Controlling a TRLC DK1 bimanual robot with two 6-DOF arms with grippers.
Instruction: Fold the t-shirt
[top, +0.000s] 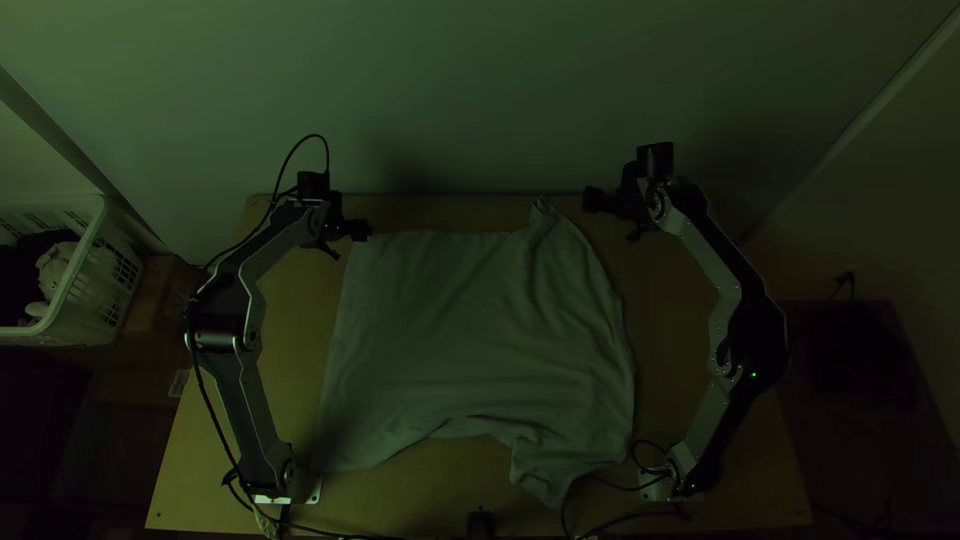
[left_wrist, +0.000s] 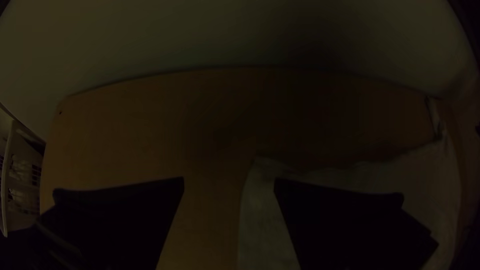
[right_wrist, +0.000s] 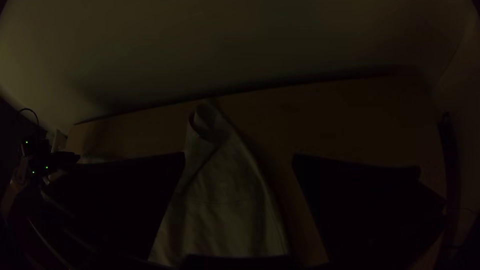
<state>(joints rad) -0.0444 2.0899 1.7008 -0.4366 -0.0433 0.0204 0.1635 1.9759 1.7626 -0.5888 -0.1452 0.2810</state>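
Observation:
A pale t-shirt (top: 480, 340) lies spread on the table with some wrinkles, one sleeve pointing to the far edge and another to the near edge on its right part. By its far left corner is my left gripper (top: 350, 242). My right gripper (top: 612, 215) stands right of the far sleeve. In the left wrist view, the left gripper (left_wrist: 229, 182) is open, the shirt's corner (left_wrist: 265, 200) showing between and under its fingers. The right wrist view has the right gripper (right_wrist: 239, 157) open, with the sleeve (right_wrist: 215, 145) in line with the gap between its fingers.
A white basket (top: 85, 275) with cloth in it stands left of the table (top: 720, 440). A wall (top: 480, 90) rises behind the table's far edge. Black cables (top: 620, 488) run by the right arm's base, and a small dark object (top: 481, 524) sits at the near edge.

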